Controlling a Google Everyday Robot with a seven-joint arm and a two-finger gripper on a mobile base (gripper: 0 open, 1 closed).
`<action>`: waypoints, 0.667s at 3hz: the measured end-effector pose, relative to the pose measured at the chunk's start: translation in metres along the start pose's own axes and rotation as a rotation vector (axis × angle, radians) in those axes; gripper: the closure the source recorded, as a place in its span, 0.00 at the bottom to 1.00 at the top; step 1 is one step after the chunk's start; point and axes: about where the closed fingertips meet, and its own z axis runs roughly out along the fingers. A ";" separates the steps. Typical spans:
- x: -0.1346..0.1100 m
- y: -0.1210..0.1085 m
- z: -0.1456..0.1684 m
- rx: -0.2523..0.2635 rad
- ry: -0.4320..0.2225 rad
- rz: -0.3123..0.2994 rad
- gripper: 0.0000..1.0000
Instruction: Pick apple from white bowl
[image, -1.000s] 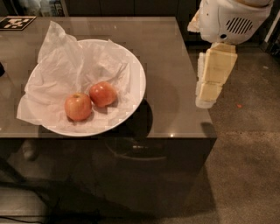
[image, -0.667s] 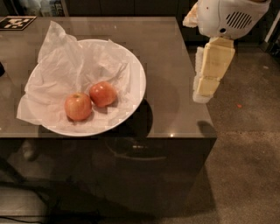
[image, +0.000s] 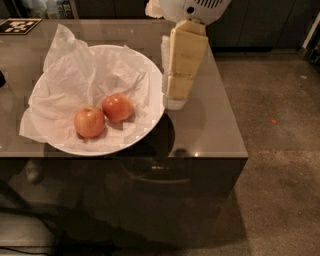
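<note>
The white bowl (image: 102, 149), wide, shallow and lined with crumpled white tissue, sits on the left part of a glossy grey table (image: 210, 130). Two apples lie in it side by side. The apple (image: 118, 107), the deeper red-pink one, is on the right. A paler orange apple (image: 90, 121) with a stem dimple lies to its left, and the two look close to touching. My gripper (image: 176, 99), cream-coloured under a white wrist, hangs over the table just outside the bowl's right rim, to the right of the apple and holding nothing.
A black-and-white marker tag (image: 19, 25) lies at the table's far left corner. A dark object (image: 1, 78) shows at the left edge. The table's front edge (image: 150, 157) runs just below the bowl. Bare floor with an orange speck (image: 273, 121) lies to the right.
My gripper has moved left from beyond the table's right edge to over the table, ending next to the bowl's right rim. The bowl and apples have not moved.
</note>
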 end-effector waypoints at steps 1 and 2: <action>-0.005 -0.002 -0.005 0.025 -0.010 -0.005 0.00; -0.006 -0.002 -0.005 0.024 -0.011 -0.006 0.00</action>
